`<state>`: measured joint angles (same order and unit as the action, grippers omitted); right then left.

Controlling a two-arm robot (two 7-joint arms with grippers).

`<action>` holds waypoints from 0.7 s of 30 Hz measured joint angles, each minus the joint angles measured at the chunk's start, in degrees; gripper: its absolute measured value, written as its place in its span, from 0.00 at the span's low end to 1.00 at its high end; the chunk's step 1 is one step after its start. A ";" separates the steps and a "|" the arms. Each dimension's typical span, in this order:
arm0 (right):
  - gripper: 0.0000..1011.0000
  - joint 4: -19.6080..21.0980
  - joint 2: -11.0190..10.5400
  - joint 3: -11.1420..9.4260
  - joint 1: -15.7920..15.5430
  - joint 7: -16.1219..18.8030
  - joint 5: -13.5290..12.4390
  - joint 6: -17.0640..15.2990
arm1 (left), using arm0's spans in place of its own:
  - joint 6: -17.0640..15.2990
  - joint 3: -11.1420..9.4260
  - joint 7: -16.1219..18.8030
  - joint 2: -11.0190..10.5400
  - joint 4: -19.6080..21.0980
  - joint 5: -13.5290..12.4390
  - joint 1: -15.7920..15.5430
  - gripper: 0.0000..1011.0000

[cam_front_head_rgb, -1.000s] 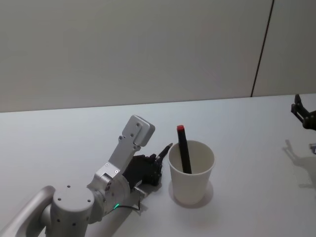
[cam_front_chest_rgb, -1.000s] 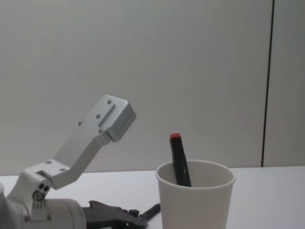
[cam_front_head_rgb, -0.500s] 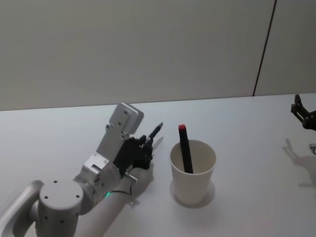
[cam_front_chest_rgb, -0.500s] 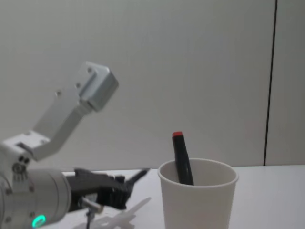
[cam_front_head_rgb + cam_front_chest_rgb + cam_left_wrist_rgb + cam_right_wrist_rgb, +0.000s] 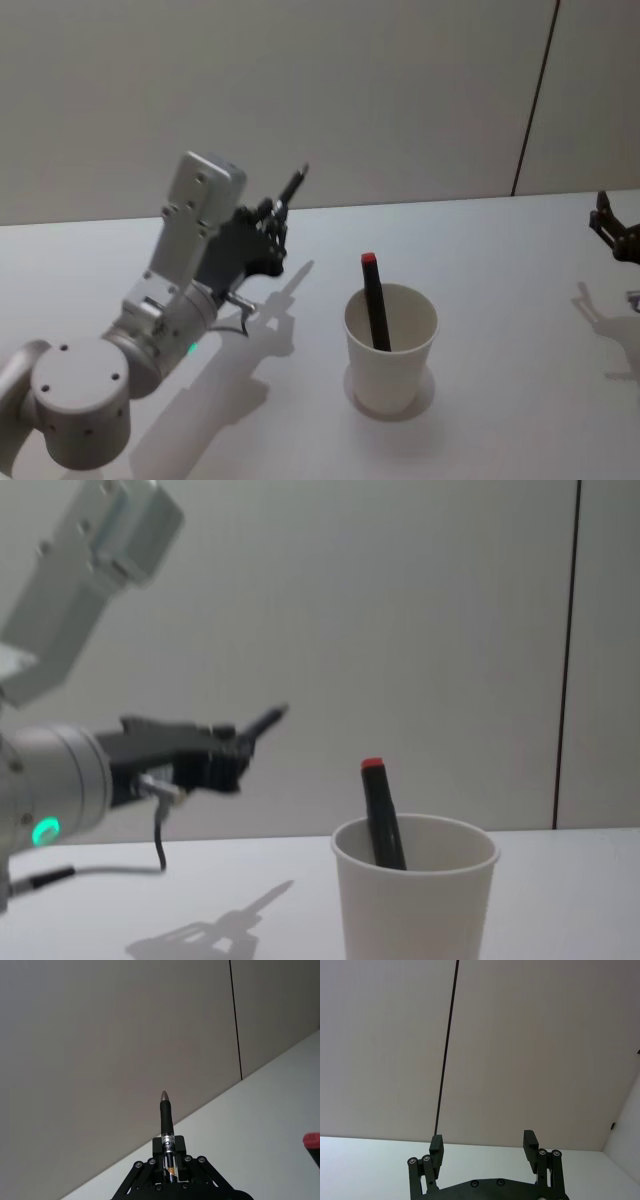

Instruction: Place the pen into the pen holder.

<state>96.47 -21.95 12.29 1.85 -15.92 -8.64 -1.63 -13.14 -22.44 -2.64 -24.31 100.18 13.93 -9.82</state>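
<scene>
The pen holder (image 5: pixel 390 352) (image 5: pixel 415 905) is a white paper cup standing upright on the white table. A black marker with a red cap (image 5: pixel 373 300) (image 5: pixel 380 815) leans inside it; its cap (image 5: pixel 312 1140) also shows in the left wrist view. My left gripper (image 5: pixel 272 218) (image 5: pixel 236 744) (image 5: pixel 169 1162) hangs in the air to the left of the cup and above its rim. It is shut on a slim black pen (image 5: pixel 292 188) (image 5: pixel 262 721) (image 5: pixel 166 1115), whose tip points up and away. My right gripper (image 5: pixel 618 230) (image 5: pixel 482 1146) rests open at the far right, holding nothing.
The white table (image 5: pixel 500 250) stretches around the cup, with the arm's shadow to the cup's left. A plain wall with a dark vertical seam (image 5: pixel 535 95) stands behind.
My left gripper rose from table level beside the cup and swung left and back, carrying the black pen. The cup, the marker and the right arm stayed put.
</scene>
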 joint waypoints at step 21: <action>0.99 1.74 2.04 -0.06 2.70 3.75 -3.62 -1.61 | 13.70 4.28 -0.34 -0.67 3.81 3.42 -2.78 0.14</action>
<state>98.21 -19.92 12.23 4.55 -12.17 -12.26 -3.25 0.56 -18.16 -2.98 -24.98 103.99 17.35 -12.60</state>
